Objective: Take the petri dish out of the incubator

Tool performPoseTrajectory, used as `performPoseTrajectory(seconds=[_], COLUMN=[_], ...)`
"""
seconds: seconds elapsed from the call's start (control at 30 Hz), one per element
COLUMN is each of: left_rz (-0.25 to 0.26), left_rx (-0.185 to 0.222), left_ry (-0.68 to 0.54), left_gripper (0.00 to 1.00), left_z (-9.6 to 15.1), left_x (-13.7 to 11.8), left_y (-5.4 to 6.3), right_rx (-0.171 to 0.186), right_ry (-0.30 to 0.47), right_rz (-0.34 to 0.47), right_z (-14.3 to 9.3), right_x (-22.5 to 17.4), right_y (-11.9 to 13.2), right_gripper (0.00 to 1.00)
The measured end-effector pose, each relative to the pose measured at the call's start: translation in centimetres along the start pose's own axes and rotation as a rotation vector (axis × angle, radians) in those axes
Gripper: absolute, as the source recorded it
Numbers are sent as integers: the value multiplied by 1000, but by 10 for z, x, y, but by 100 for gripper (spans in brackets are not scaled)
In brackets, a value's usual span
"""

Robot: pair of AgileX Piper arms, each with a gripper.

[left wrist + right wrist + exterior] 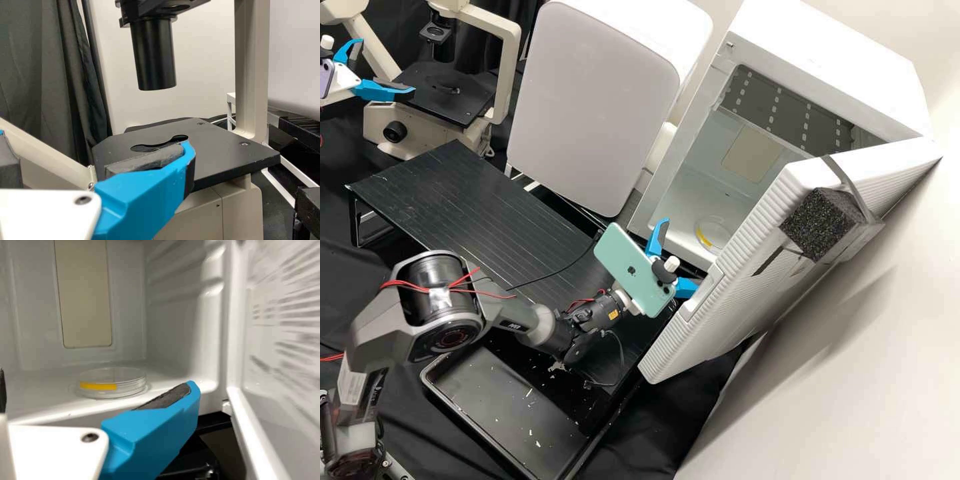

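Right arm bent, running from lower left to centre; right hand spread wide, empty, at the open incubator. Petri dish on its floor, right of centre. Left hand, upper left, wide open, empty, by microscope.

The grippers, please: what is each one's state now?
Left gripper: open, empty, by the microscope.
Right gripper: open, empty, at the open incubator.

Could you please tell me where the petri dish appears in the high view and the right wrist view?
High view: the petri dish is right of centre, inside the incubator, just left of the open door.
Right wrist view: on the incubator's floor, yellow strip towards the camera.
Shared landmark: the beige panel on the back wall.
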Motion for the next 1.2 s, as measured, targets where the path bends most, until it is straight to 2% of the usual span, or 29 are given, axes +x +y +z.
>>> performPoseTrajectory(seconds=[0.07,0.23,0.43,0.87,1.2], left_rz=[0,0,0,0,0], left_rx=[0,0,0,0,0], left_ry=[0,0,0,0,0], left_gripper=[100,100,100,100,100], left_z=[0,0,0,0,0], left_x=[0,0,0,0,0], left_y=[0,0,0,0,0], right_rx=[-28,-65,-93,-84,-23], right_ry=[-7,-34,-44,-42,-54], right_rz=[-6,-5,-7,-22,-43], right_z=[2,7,11,15,20], right_x=[9,24,35,49,62], right_y=[-3,-6,-7,-14,-16], right_gripper=[100,100,100,100,100])
